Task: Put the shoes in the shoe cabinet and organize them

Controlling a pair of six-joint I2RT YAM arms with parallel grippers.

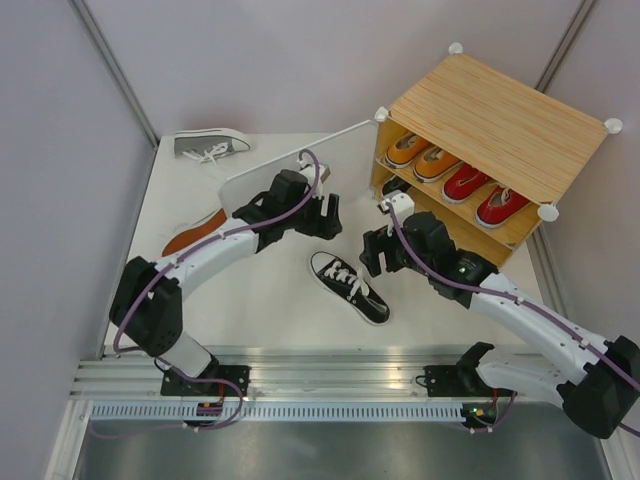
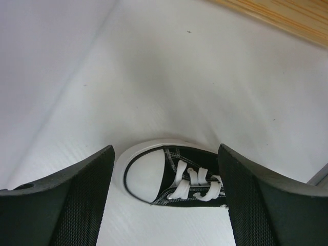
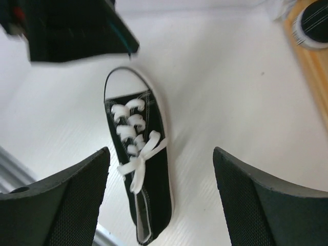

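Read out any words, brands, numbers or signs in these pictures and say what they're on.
None readable.
The black shoe and the shoe cabinet carry no visible print.
A dark striped round patch in the right wrist view is too blurred to read.

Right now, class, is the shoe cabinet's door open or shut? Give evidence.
Open. The frosted door stands swung out from the shoe cabinet, exposing orange shoes and red shoes.

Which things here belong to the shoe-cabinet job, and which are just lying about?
Job:
cabinet
orange shoes and red shoes, inside it
black shoe, grey shoe and sole-up shoe, on the table

Lying about:
nothing loose; only the rail, a fixture
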